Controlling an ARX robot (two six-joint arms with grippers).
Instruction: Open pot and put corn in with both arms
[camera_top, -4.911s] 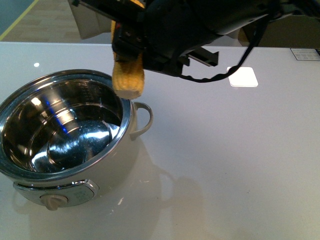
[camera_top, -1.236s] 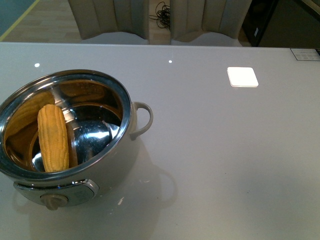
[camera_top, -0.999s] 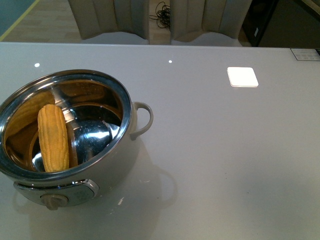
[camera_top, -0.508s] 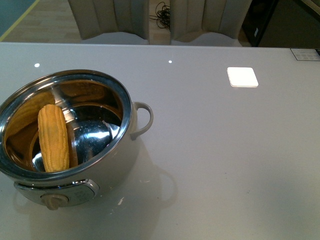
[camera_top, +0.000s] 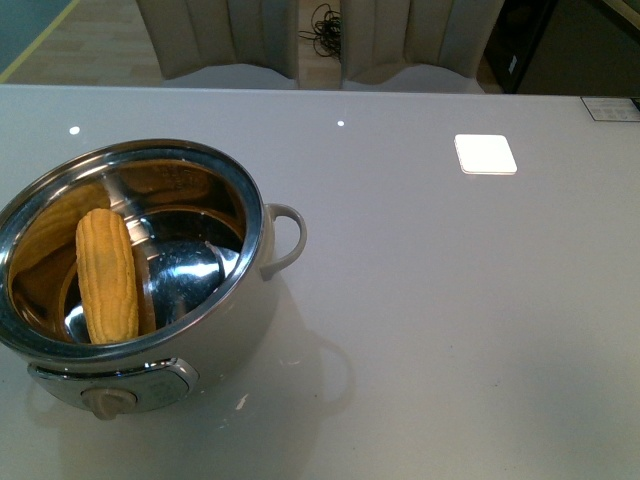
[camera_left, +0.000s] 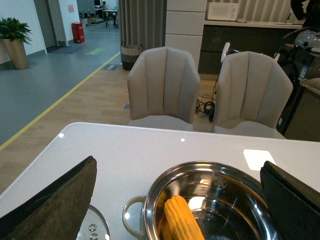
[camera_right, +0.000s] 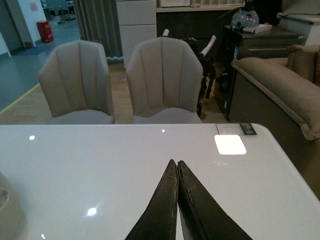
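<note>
**Corn rests inside uncovered pot**

The corn (camera_top: 107, 277) lies in the lidless pot (camera_top: 215, 345) at the left of the white table (camera_top: 450, 300), leaning against the steel wall on the robot's left. The left gripper (camera_left: 177, 200), seen from its wrist camera, has fingers spread wide on either side of the pot. The right gripper (camera_right: 177, 167) hangs over bare tabletop, its fingers pressed together, holding nothing
</note>
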